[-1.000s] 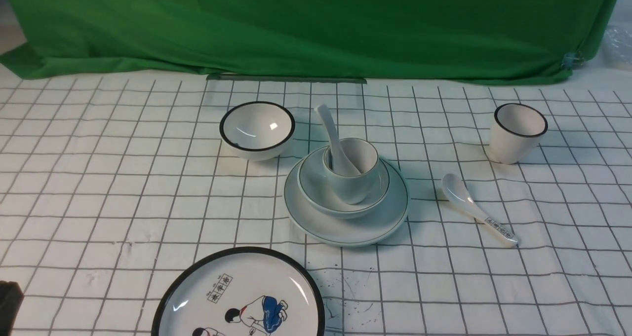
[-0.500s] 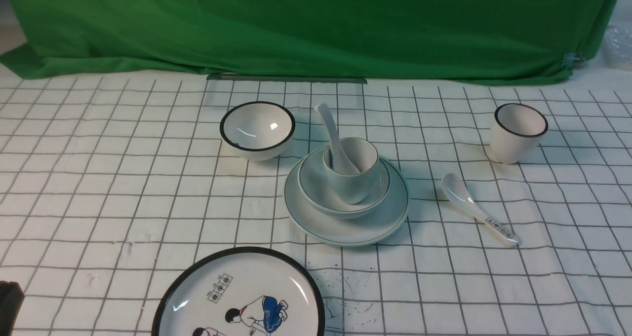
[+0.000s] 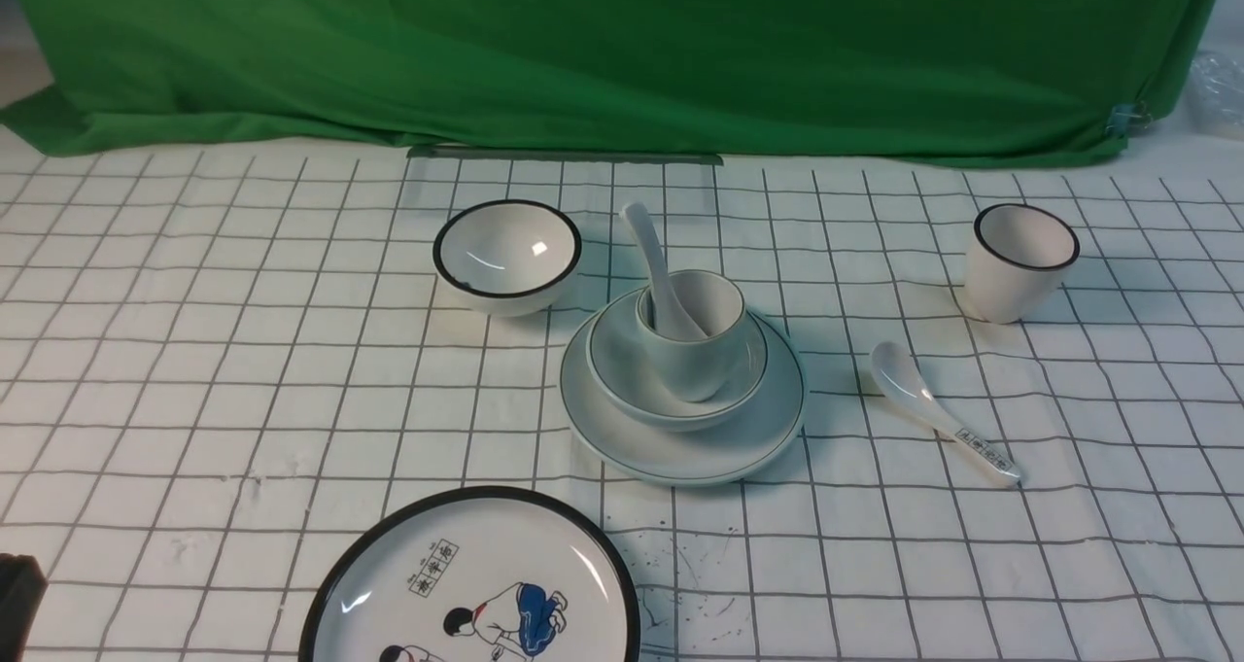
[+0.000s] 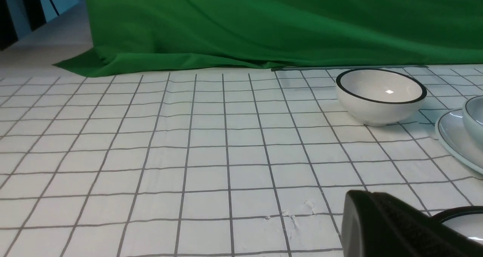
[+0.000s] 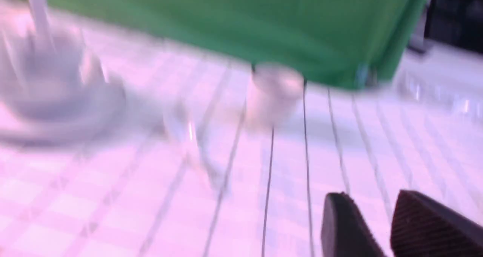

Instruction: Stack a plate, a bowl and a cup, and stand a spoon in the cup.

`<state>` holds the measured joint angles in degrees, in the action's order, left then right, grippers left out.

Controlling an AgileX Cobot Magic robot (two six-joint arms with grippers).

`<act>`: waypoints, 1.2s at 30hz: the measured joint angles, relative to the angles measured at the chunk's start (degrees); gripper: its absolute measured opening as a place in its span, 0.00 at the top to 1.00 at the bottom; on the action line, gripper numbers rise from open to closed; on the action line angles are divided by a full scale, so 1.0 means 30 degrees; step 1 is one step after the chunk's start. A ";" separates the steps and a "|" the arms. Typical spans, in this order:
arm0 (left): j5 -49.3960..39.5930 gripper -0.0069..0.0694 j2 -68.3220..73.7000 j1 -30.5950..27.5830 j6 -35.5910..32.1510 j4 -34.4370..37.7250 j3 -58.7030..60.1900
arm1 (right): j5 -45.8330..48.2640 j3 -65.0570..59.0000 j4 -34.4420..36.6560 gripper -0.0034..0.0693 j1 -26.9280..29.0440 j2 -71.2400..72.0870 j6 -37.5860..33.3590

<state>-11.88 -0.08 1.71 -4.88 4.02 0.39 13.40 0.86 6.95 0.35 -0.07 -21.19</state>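
The plain plate (image 3: 680, 453) lies mid-table with the shallow bowl (image 3: 622, 385) on it and the small cup (image 3: 698, 365) in the bowl. The plain spoon (image 3: 653, 263) stands in the cup, its handle leaning back and left. Nothing grips this stack. My left gripper (image 4: 358, 197) is shut and empty, well above the cloth near the table's front left; only a black corner of it (image 3: 15, 594) shows in the front view. In the blurred right wrist view my right gripper (image 5: 371, 201) stands open, nothing between its fingers, with the stack (image 5: 56, 94) at the left edge.
A black-rimmed deep bowl (image 3: 505, 254) stands behind and left of the stack. At the right stands a black-rimmed cup (image 3: 1020, 259), and nearer lies a labelled spoon (image 3: 938, 414). A cartoon plate (image 3: 471, 584) lies at the front edge. A green cloth (image 3: 622, 50) hangs behind.
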 joint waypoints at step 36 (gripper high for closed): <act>0.0000 0.90 0.0000 0.0000 -0.0059 -0.0434 0.0000 | 0.0297 -0.0420 0.0016 0.63 0.0093 0.0000 0.1336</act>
<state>-11.88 -0.08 1.71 -5.05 2.72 0.39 14.29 -0.40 7.00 0.63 -0.07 -17.19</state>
